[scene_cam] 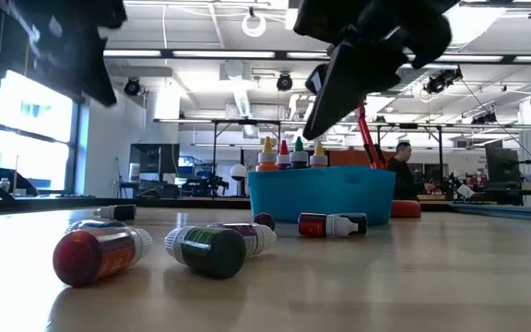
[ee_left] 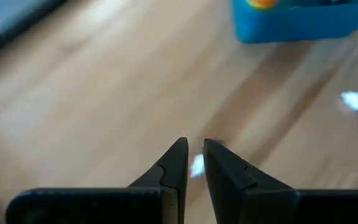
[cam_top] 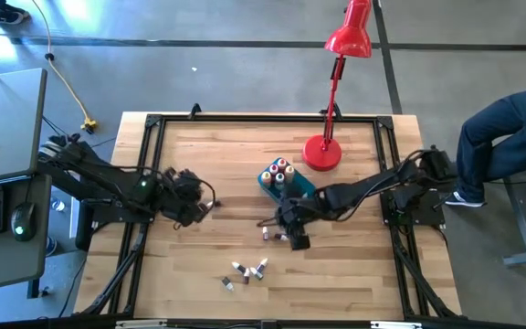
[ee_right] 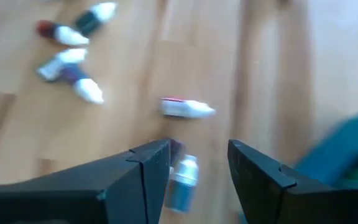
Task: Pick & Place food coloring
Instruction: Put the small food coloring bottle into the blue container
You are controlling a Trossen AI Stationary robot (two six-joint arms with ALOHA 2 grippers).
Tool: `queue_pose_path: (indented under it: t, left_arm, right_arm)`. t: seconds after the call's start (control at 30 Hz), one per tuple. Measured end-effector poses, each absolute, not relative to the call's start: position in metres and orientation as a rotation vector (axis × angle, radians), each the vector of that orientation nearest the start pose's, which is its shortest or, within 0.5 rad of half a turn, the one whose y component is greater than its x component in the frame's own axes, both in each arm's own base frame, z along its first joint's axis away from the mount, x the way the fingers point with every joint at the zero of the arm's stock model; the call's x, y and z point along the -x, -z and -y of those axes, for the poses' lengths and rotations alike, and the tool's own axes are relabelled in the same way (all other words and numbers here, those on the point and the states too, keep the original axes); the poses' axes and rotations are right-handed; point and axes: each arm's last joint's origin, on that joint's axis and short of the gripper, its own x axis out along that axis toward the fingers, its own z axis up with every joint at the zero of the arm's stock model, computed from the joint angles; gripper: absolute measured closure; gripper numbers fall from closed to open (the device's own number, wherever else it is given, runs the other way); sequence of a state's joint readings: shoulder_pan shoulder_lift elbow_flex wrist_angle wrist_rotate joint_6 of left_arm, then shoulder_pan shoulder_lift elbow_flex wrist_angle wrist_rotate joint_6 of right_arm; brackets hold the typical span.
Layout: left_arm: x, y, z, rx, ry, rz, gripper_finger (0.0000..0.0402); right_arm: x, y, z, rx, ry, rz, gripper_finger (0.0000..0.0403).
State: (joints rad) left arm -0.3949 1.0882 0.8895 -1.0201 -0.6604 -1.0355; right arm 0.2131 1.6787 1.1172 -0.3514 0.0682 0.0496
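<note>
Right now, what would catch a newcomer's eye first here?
Probably the red desk lamp at the table's far edge, with the teal tub of upright dropper bottles beside its base. Then the right gripper, open, hovering just in front of the tub over loose bottles scattered on the wood.

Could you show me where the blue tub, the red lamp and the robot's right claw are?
teal tub (scene_cam: 321, 195), low view, on its front wall.
red desk lamp (cam_top: 322, 153), high view, on its round base.
right gripper (ee_right: 199, 163), right wrist view, midway between its open fingertips.
</note>
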Motion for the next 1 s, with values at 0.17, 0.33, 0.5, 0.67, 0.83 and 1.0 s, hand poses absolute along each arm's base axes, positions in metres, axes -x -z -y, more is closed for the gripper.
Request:
queue_pose_path:
  t: [0.17,0.33,0.5,0.67,0.83,1.0]
  left_arm:
    - [-0.180,-0.217,0.056,0.402,-0.584,-0.674,0.0354]
    - [-0.181,-0.199,0.058,0.455,-0.543,-0.655,0.0354]
    - [-0.182,-0.199,0.057,0.447,-0.550,-0.638,0.0354]
    - [-0.182,-0.200,0.057,0.446,-0.553,-0.626,0.0354]
    - [-0.183,-0.200,0.058,0.449,-0.552,-0.621,0.0354]
    - [-0.184,-0.201,0.058,0.462,-0.545,-0.604,0.0354]
  right_arm:
    - [-0.346,-0.192,-0.087,0.052,-0.143,-0.917,0.0246]
    - [-0.346,-0.177,-0.093,0.007,-0.115,-0.988,0.0246]
    - [-0.342,-0.166,-0.093,-0.003,-0.066,-1.068,0.0246]
    - [-0.341,-0.156,-0.090,0.009,-0.008,-1.121,0.0249]
    - [-0.344,-0.139,-0.091,0.021,-0.009,-1.166,0.0249]
    - [-0.346,-0.131,-0.092,0.040,-0.017,-1.185,0.0250]
